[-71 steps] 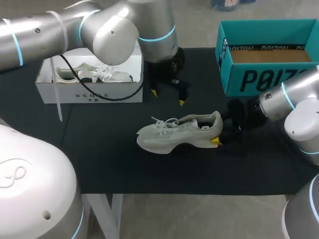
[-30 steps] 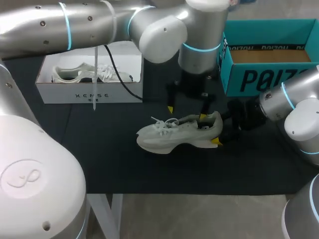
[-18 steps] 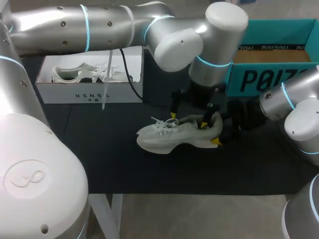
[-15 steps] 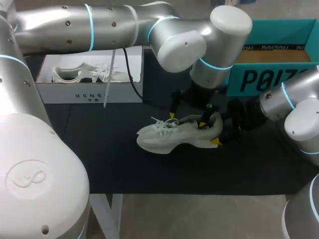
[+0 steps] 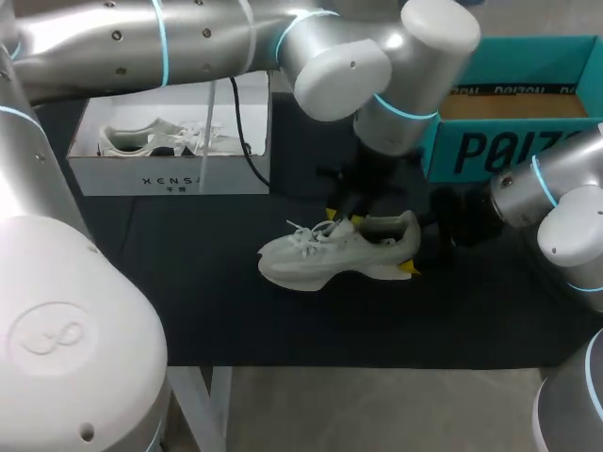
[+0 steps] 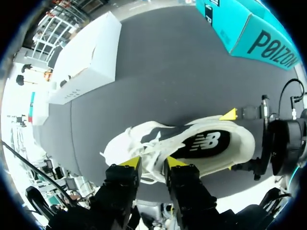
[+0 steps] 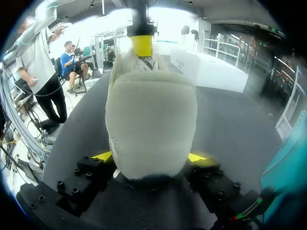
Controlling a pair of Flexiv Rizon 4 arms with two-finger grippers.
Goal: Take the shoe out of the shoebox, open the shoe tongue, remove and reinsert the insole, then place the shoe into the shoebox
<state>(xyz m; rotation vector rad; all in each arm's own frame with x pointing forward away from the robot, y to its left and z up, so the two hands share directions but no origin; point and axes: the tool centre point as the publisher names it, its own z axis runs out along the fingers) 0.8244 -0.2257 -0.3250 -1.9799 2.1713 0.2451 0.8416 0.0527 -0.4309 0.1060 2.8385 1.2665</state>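
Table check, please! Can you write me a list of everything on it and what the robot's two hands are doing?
Surface: black mat covering the table.
Job's things: pale shoe standing on the mat with its insole inside; teal box open at the far right.
Clutter: white box at the far left, with a second shoe in it.
Grippers: left gripper pinches the shoe at its tongue and laces; right gripper clamps the heel from both sides.
Cables: black cable hangs from the left arm in front of the white box.
Surroundings: nothing seen reaching over the table.
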